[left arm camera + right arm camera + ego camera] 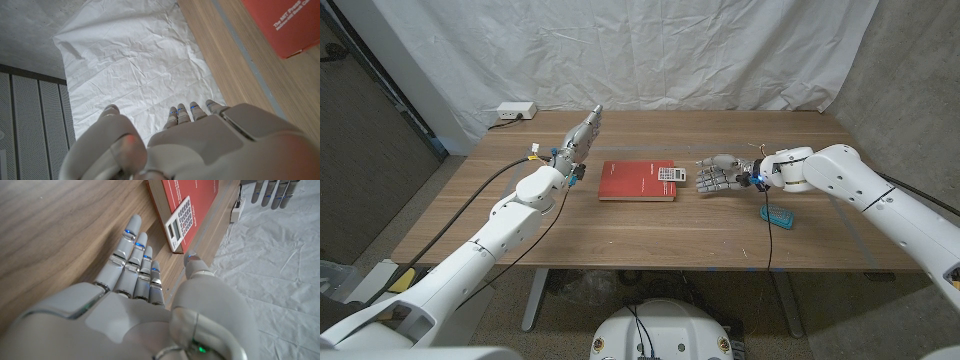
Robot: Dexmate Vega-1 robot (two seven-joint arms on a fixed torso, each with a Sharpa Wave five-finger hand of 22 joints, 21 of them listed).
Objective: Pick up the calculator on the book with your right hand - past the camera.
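One white rectangular calculator (pixel 669 174) on your single red hardcover book (pixel 636 181), your right hand (pixel 719 177) just beside the book, fingers spread, empty, your left hand (pixel 578 142) beside its other end, fingers straight, empty

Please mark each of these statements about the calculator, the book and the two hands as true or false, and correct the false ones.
1. The calculator lies on the red book. True.
2. The right hand already holds the calculator. False: it is open beside the book, and its fingers have not reached the calculator.
3. The calculator sits at the book's end nearer the right hand. True.
4. The left hand rests on the book. False: it is apart from the book, off its other end, holding nothing.
5. A blue object lies on the table near the right arm. True.
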